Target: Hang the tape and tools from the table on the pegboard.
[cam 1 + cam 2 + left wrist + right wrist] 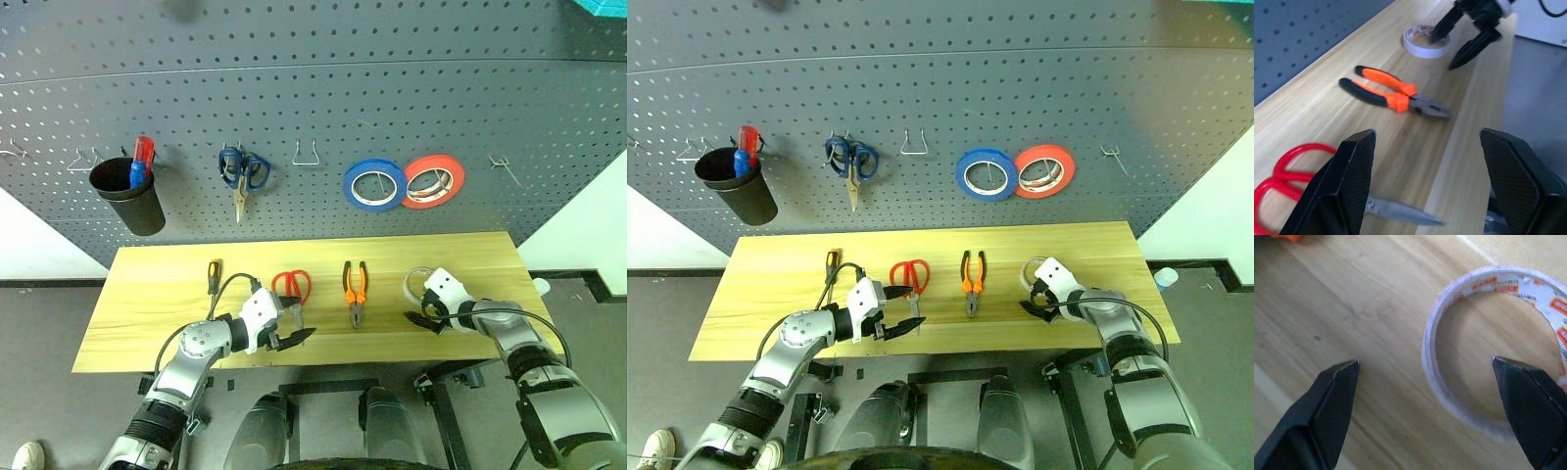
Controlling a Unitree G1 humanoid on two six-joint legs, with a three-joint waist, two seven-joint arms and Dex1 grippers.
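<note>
Cream-white tape ring (1498, 347), lower right on the table (167, 284): your wide-open right gripper (1427, 369) is straddling its wall. Next, lower and close. Left gripper (1427, 152) is hovering open over the red-handled scissors (1288, 171).

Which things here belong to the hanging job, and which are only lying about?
For the job:
- white tape ring
- red-handled scissors
- orange-and-black pliers
- slim screwdriver
- table
- pegboard

Not for the job:
- blue-handled scissors
- blue tape roll
- red-orange tape roll
- black cup
</note>
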